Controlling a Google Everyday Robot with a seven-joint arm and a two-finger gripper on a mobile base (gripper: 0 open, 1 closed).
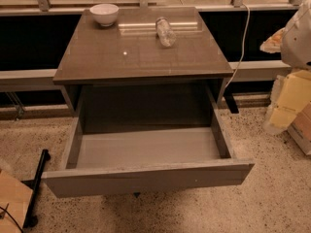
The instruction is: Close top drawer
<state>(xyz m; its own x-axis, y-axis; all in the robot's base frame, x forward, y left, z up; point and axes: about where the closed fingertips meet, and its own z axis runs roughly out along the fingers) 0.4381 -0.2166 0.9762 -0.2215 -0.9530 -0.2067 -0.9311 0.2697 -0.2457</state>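
**Camera view: the top drawer is sticking way out**

The top drawer is hanging far out of the cabinet, toward where I am standing. Its flat grey-brown front is sitting lowest in the view. The front is running a little slanted, with its right end sitting higher than its left end. Behind the front, the pale grey box of the drawer is lying open to the ceiling. Past the box, a dark hollow is showing under the shiny brown top of the cabinet.

The gripper is showing up at the right edge of this view, and it is open. A big white round shape is poking in at the right edge, up high, well apart from the drawer. It is part of the gripper.

On top of the cabinet, a white bowl is sitting upright near the back left corner. A clear bottle is lying on its side near the back, to the right of the bowl and apart from it.

A white cord is hanging down behind the cabinet on the right. A pale yellow gripper finger is showing by the right edge. A black pole is lying on the speckled floor just left of the drawer front. A brown cardboard box is sitting in the bottom left corner.
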